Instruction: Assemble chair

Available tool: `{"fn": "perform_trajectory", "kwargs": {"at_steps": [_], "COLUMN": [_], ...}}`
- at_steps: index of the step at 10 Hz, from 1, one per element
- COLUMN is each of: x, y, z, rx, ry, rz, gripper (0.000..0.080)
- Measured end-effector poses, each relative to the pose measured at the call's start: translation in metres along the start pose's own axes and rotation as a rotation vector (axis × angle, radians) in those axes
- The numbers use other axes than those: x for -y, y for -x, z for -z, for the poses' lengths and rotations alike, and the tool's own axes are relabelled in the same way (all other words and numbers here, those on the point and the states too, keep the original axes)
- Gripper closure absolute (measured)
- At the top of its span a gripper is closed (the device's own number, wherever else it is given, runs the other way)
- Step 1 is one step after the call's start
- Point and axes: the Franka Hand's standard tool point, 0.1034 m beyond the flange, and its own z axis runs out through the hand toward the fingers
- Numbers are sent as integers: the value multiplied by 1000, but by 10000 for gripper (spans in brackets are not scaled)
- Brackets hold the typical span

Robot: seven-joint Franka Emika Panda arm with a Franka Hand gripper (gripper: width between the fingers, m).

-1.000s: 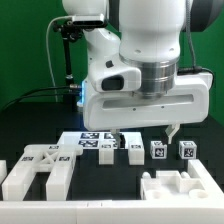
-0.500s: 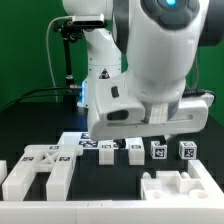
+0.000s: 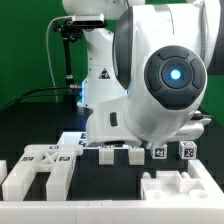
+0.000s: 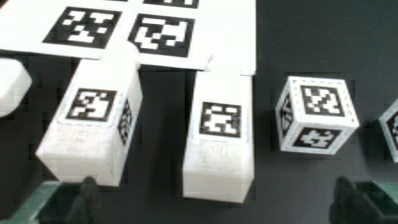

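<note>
Chair parts (image 3: 35,165) loose on table (image 4: 164,110); two leg bars (image 4: 89,125) + cube (image 4: 317,115) side by side nr marker board (image 4: 134,30). Gripper (image 4: 214,203) spread wide, empty, hovers over bars. I reckon it's lined up to pinch one across its width.

The exterior view sat low and close at the front edge of the table (image 3: 25,135), facing almost level across it toward the arm (image 3: 165,85) — which stood so near the lens that it filled much of the upper right of the frame. The wrist view looked steeply down from just above the table, very near. Both took in the same patch — the marker board (image 3: 70,140) (image 4: 121,30), the leg bars (image 3: 105,154) (image 4: 222,135) and a cube (image 3: 158,152) (image 4: 317,115) beside them.
</note>
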Motion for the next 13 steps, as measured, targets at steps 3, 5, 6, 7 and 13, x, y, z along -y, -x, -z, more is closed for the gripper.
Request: {"fn": "perform_trajectory", "kwargs": {"at_steps": [3, 5, 6, 7, 13], "x": [10, 12, 13, 12, 12], "y": [-2, -2, -2, -2, -2], "z": [-39, -55, -55, -55, -55], "rx": [34, 53, 53, 53, 53], "ry": [17, 26, 32, 30, 30], "rz": [-13, -14, -11, -11, -11], "gripper": [150, 150, 150, 278, 515]}}
